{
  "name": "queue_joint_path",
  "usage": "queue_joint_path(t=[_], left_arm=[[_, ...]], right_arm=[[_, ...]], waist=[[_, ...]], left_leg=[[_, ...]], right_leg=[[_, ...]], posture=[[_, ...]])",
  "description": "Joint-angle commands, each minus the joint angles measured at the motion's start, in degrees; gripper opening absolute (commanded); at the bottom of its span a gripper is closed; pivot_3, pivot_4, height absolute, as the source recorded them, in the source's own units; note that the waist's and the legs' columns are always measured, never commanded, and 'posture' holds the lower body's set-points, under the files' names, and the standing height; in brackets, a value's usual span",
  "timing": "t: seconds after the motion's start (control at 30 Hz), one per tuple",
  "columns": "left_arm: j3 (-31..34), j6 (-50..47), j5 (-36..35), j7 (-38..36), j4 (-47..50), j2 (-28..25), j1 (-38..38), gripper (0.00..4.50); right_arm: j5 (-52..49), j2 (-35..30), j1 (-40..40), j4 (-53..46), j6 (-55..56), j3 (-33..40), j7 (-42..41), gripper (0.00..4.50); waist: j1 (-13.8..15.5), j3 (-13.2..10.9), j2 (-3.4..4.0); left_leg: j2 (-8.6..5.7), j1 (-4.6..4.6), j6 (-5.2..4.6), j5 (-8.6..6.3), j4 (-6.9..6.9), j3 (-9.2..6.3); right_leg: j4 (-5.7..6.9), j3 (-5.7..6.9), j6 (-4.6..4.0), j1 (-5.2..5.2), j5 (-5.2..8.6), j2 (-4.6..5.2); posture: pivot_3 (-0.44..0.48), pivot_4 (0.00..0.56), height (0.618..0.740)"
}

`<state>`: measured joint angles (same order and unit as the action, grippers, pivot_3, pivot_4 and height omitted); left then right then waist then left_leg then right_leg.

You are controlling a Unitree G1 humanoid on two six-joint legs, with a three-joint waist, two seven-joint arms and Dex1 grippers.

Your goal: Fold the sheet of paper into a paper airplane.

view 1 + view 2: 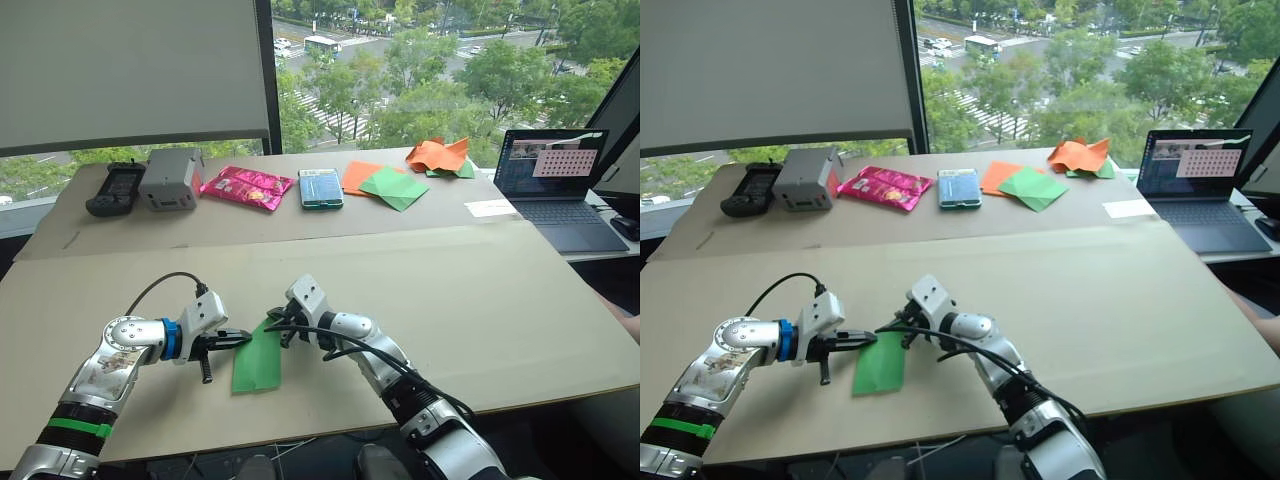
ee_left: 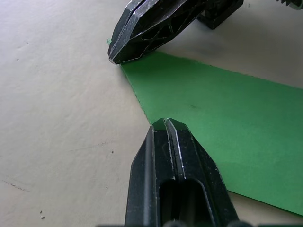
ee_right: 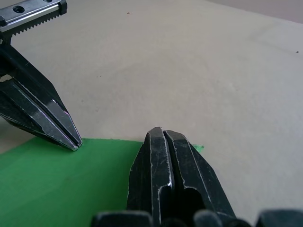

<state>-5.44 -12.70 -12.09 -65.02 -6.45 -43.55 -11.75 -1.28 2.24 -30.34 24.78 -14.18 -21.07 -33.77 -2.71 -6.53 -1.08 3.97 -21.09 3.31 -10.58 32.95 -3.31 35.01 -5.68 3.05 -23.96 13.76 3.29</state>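
While both our end effectors, left (image 1: 240,338) and right (image 1: 272,322), press closed tips onto the sheet of paper (image 1: 258,360) at lower centre of the worktop (image 1: 480,300), uneven pressure could skew the crease

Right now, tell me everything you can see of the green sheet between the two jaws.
The sheet of paper is bright green, thin and matte, folded into a narrow strip lying flat on the tan cardboard tabletop. The left gripper, jaws shut, presses its tip on the strip's far left edge. The right gripper, also shut, presses on the far corner. No airplane shape yet.
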Motion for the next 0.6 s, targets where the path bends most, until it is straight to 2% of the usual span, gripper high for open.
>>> queue_joint_path(t=[0.03,0.3,0.6], left_arm=[[-1.2,-0.9,1.7,-0.1,-0.5,-0.8,0.9,0.03],[-1.1,-0.8,1.8,0.1,-0.5,-1.0,1.0,0.03],[-1.1,-0.6,2.1,-0.1,-0.8,-1.0,0.9,0.03]], right_arm=[[0.7,-1.0,1.2,0.6,-0.6,0.2,-0.4,0.0],[1.5,-1.6,3.2,0.5,-2.0,-0.9,-0.8,0.0],[1.4,-3.9,7.8,-5.4,-5.4,-3.6,-3.9,0.0]], waist=[[0.0,0.0,0.0],[0.0,0.2,-0.02],[0.1,0.4,-0.1]], left_leg=[[0.0,0.0,0.0,0.0,0.0,0.0],[0.0,0.0,0.0,0.0,0.0,0.0],[0.0,0.01,0.01,0.0,0.0,0.0]], right_leg=[[0.0,0.0,0.0,0.0,0.0,0.0],[0.0,0.0,0.0,0.0,0.0,0.0],[-0.01,0.0,-0.01,0.02,0.0,0.0]], posture=[[0.0,0.15,0.725],[0.0,0.15,0.725],[0.0,0.15,0.725]])
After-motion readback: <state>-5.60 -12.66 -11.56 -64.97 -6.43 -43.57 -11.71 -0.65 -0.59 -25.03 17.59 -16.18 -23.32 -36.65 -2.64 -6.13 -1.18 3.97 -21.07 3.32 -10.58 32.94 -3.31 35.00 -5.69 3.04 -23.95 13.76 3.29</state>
